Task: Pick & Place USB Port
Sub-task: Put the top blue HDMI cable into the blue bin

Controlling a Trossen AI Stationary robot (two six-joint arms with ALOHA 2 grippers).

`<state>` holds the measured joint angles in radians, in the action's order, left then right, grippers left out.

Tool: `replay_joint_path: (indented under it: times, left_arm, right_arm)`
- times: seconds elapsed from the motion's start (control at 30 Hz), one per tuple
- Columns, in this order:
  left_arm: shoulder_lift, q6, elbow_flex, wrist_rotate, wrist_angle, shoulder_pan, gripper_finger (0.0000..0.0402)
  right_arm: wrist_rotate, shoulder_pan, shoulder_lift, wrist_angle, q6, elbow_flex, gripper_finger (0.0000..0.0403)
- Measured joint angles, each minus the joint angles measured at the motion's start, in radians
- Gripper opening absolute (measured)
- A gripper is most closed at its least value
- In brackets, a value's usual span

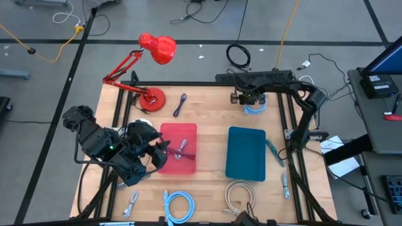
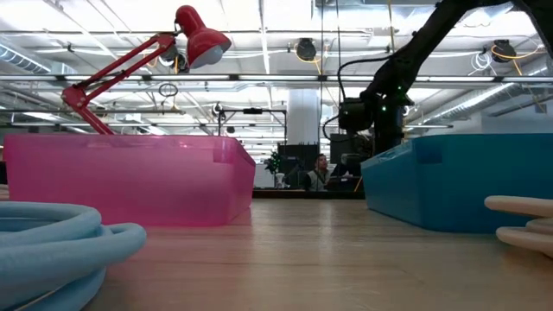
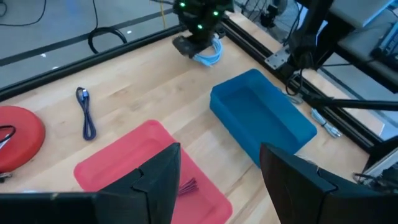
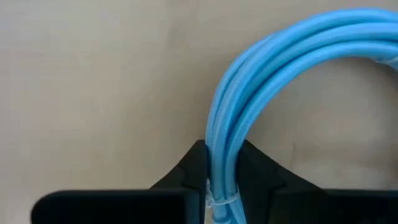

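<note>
A light-blue coiled USB cable (image 1: 254,108) lies at the table's far right, beyond the blue bin (image 1: 246,152). My right gripper (image 1: 251,99) stands over it, pointing down, shut on the coil (image 4: 273,68). My left gripper (image 1: 164,152) is open and empty over the left part of the pink bin (image 1: 179,135), and the pink bin also shows in the left wrist view (image 3: 130,155). A grey cable (image 1: 182,149) lies inside the pink bin. My right gripper pinches the coil's bundled strands (image 4: 219,163) between its two fingers, beside a white cable tie (image 4: 217,202). The fingers come from above, pointing down, across the strands. The rest of the coil (image 4: 311,37) spreads over the wood; whether it is lifted, I cannot tell.
A red desk lamp (image 1: 151,59) stands at the far left, with a purple cable (image 1: 180,103) beside it. Another light-blue coil (image 1: 179,204), a beige coil (image 1: 240,194) and small grey cables (image 1: 132,204) lie along the near edge. Black frame rails border the table.
</note>
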<state>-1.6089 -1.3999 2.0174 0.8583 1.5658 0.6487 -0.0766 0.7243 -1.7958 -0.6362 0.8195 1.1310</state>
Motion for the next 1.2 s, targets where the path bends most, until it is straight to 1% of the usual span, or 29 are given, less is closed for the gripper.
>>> replay_joint_path:
  times: [0.07,0.17,0.23,0.27,0.33,0.4,0.43,0.47,0.57,0.63,0.7,0.77,0.83,0.9,1.0,1.2]
  left_arm:
    - [0.000,-0.002,0.000,0.000,0.000,-0.006,0.0223]
    - [0.000,-0.002,0.000,0.000,-0.010,-0.018,0.0223]
    - [0.000,0.003,0.000,0.000,-0.024,-0.028,0.0223]
    - [0.000,0.008,0.000,0.000,-0.032,-0.032,0.0223]
    - [0.000,0.020,0.000,-0.001,-0.045,-0.042,0.0223]
    - [0.000,0.031,0.000,-0.002,-0.068,-0.049,0.0223]
    - [0.000,0.035,0.000,-0.002,-0.077,-0.053,0.0223]
    - [0.000,0.037,0.000,-0.002,-0.085,-0.056,0.0223]
    - [0.000,0.037,0.000,-0.001,-0.108,-0.062,0.0223]
    - [0.000,0.037,0.000,-0.001,-0.123,-0.066,0.0223]
    - [0.000,0.037,0.000,-0.001,-0.134,-0.069,0.0223]
    - [0.000,0.033,0.000,-0.001,-0.143,-0.072,0.0223]
    - [0.000,0.033,0.000,0.000,-0.159,-0.073,0.0223]
    - [0.000,0.033,0.000,0.004,-0.173,-0.073,0.0223]
    - [0.000,0.031,0.000,0.006,-0.184,-0.073,0.0223]
    - [0.000,0.018,0.000,0.001,-0.218,-0.073,0.0223]
  right_arm:
    - [-0.010,-0.022,0.069,0.006,-0.089,0.000,0.0045]
    - [-0.027,-0.048,0.219,0.072,-0.228,0.010,0.0045]
    - [-0.043,-0.073,0.314,0.067,-0.296,0.011,0.0045]
    - [-0.034,-0.087,0.360,0.046,-0.320,0.010,0.0045]
    - [0.033,-0.122,0.455,0.038,-0.369,0.004,0.0045]
    - [0.147,-0.169,0.551,0.020,-0.411,0.011,0.0045]
    - [0.195,-0.200,0.598,-0.015,-0.421,0.012,0.0045]
    - [0.217,-0.239,0.638,-0.061,-0.417,0.012,0.0045]
    - [0.239,-0.398,0.721,-0.175,-0.361,0.008,0.0045]
    - [0.234,-0.530,0.756,-0.228,-0.307,0.008,0.0045]
    - [0.235,-0.669,0.765,-0.263,-0.271,0.008,0.0045]
    - [0.235,-0.808,0.748,-0.254,-0.251,0.008,0.0045]
    - [0.221,-0.916,0.710,-0.242,-0.234,0.008,0.0045]
    - [0.204,-0.997,0.658,-0.222,-0.231,0.008,0.0045]
    - [0.175,-1.065,0.557,-0.195,-0.245,0.006,0.0045]
    - [0.181,-1.127,0.386,-0.114,-0.270,-0.034,0.0045]
